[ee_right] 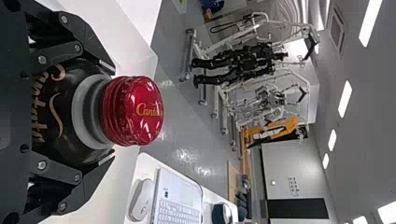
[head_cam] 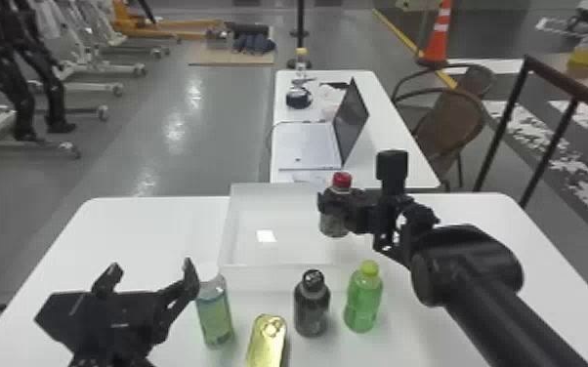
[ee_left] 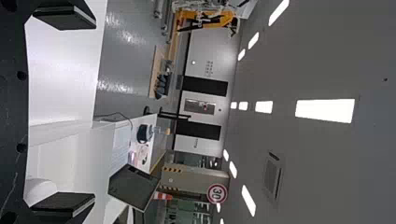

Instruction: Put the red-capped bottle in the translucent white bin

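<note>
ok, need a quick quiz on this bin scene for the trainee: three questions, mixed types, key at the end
1. True or false: the right end effector holds the red-capped bottle with its cap up.
2. In the head view, what stands just right of the black-capped bottle? A) white-capped bottle B) green bottle C) traffic cone
3. Fill in: the left end effector has its fingers ____.

Key: 1 true; 2 B; 3 open

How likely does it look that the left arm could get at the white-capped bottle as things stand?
Likely yes: its jaws stand open and empty beside the white-capped bottle, with nothing apparent between; the right arm is over by the bin.
</note>
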You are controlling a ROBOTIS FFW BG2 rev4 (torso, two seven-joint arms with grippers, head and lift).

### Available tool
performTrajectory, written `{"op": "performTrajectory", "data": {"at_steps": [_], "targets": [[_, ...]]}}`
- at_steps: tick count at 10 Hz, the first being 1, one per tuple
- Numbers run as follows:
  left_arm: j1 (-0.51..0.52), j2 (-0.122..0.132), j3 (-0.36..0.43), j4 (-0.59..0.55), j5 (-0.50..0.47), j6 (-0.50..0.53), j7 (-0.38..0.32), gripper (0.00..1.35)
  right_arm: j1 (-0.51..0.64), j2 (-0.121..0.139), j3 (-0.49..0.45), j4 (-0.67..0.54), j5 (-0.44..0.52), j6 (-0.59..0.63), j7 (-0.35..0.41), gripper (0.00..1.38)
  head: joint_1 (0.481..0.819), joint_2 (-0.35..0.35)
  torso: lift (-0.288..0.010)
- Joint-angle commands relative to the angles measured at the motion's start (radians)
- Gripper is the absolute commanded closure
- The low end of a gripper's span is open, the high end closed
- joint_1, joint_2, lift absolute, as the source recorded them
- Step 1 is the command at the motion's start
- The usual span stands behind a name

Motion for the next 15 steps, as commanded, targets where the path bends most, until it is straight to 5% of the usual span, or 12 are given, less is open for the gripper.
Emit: {"op": "performTrajectory", "data": {"at_steps": [1, 3, 7, 15], "targets": [[-0.002, 0.003, 0.0, 0.001, 0.001, -0.002, -0.001, 0.01, -0.001, -0.001, 0.019, 0.021, -0.003, 0.0, 0.0, 1.27, 0.549, 0.0, -0.1], [-0.002, 0.005, 0.0, 0.001, 0.001, -0.004, 0.001, 0.01, -0.001, -0.006, 0.02, 0.027, -0.006, -0.001, 0.0, 1.16, 0.549, 0.0, -0.1], [0.002, 0.006, 0.0, -0.001, -0.005, -0.004, 0.001, 0.01, 0.001, -0.009, 0.017, 0.024, -0.016, -0.029, 0.0, 0.0, 0.549, 0.0, -0.1], [0.003, 0.006, 0.0, -0.002, -0.006, -0.005, -0.001, 0.01, 0.005, -0.012, 0.014, 0.024, -0.031, -0.04, 0.0, 0.03, 0.549, 0.0, -0.1]]}}
